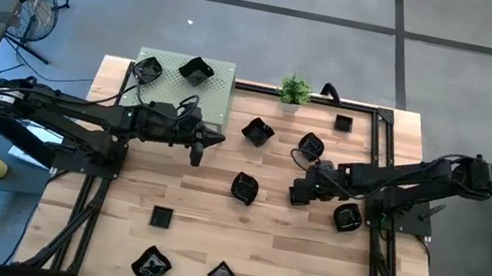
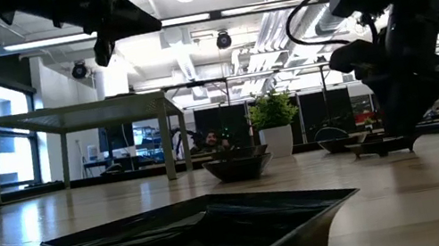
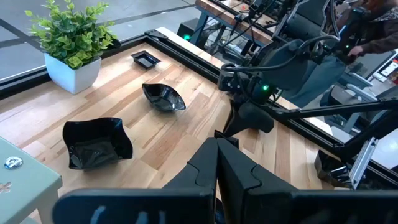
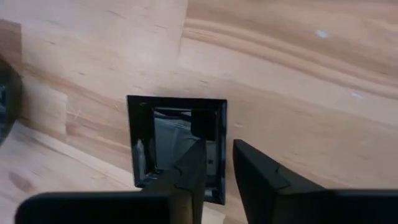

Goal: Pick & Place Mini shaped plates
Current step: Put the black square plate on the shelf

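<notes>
Several small glossy black plates lie scattered on the wooden table (image 1: 197, 241), and two more, one (image 1: 147, 70) beside the other (image 1: 196, 71), sit on a pale green tray (image 1: 217, 102) at the far left. My right gripper (image 1: 301, 190) is low at the table's right middle, slightly open at a small square plate (image 4: 177, 146). My left gripper (image 1: 199, 145) hangs shut and empty well above the table beside the tray; it shows in its wrist view (image 3: 216, 168) and high in the low view (image 2: 103, 53). My right gripper straddles the square plate's side wall (image 4: 219, 149), with one finger (image 4: 193, 165) inside the dish and one (image 4: 252, 171) outside it. The fingers come from above, pointing down. In the low view the plate (image 2: 382, 147) sits at table level under the gripper (image 2: 385, 135).
A small green potted plant (image 1: 295, 91) stands at the far edge. Plates lie close to my right gripper, one (image 1: 347, 217) to its right, one (image 1: 310, 146) beyond it and one (image 1: 244, 188) to its left. A black frame rail (image 1: 385, 183) runs along the table's right side. Black plates lie at the near left.
</notes>
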